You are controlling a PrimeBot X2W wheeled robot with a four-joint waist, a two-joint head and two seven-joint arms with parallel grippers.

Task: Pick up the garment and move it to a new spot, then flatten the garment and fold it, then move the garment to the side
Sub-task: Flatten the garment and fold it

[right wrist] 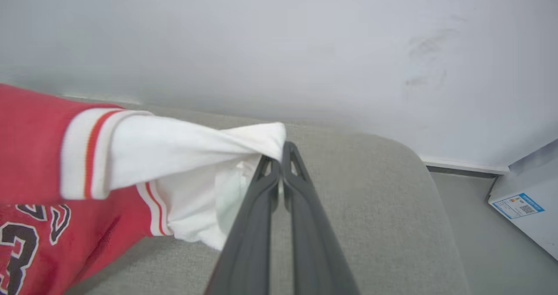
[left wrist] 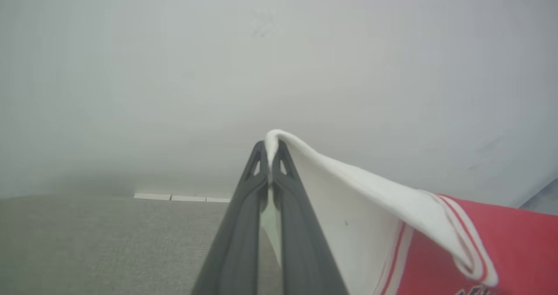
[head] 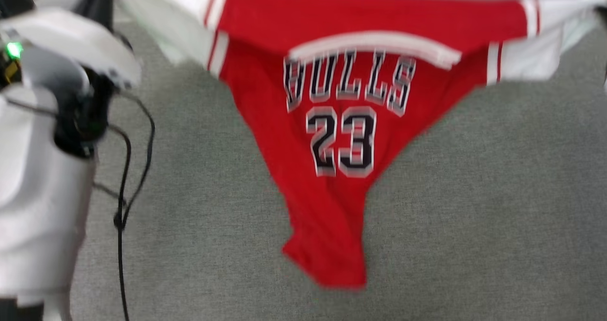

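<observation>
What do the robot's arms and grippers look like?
The left arm has a smooth white shell with a black joint, a small green light and thin black cables. The left gripper and right gripper each have two long dark grey fingers with triangular holes near the tips.

A grey woven fabric surface (head: 474, 216) spreads wide, and its far corner is rounded. Behind it rises a plain pale wall (right wrist: 279, 33) with faint dark scuffs (right wrist: 429, 46) and a white skirting board (right wrist: 462, 164). Beside the surface lies smooth grey floor (right wrist: 492, 225), where a white box (right wrist: 540, 225) with a blue label stands. The light is soft and even.
</observation>
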